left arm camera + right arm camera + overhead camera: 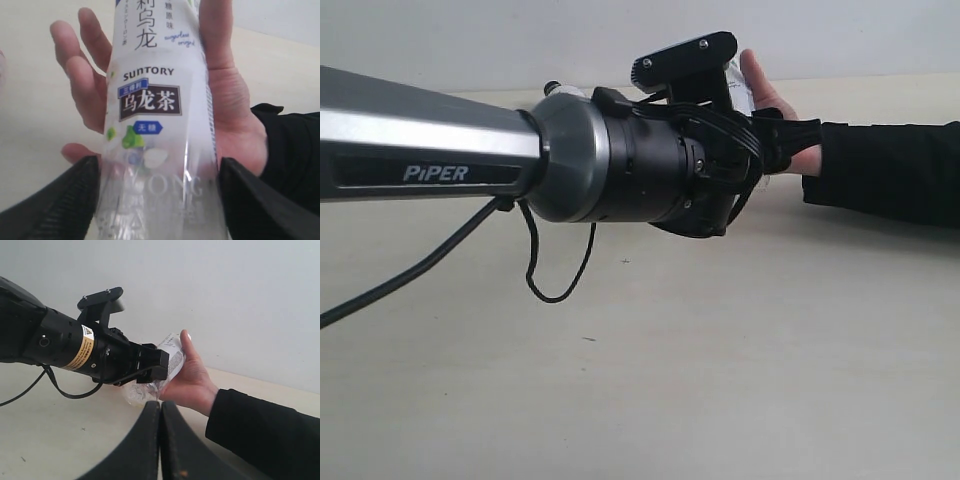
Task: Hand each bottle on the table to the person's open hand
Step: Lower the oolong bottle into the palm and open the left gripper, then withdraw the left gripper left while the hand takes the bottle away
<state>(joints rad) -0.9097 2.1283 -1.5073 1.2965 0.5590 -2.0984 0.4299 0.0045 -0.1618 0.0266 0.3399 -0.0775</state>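
Left tool [159, 162] held its fingers open around the bottle [155, 100] low on its light, probably squashy body, against the person's open hand [235, 130].

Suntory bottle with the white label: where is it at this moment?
In the left wrist view the Suntory bottle sits between the left gripper's open fingers, held in the person's open hand; in the exterior view that is upper right of centre.

A plain, pale grey-white wall [620, 40] fills a band across the top of the exterior view, evenly lit. The same wall takes up most of the background in the right wrist view. A black sleeve [890, 170] comes in from the right edge of the exterior view at mid-height, matte and softly creased.
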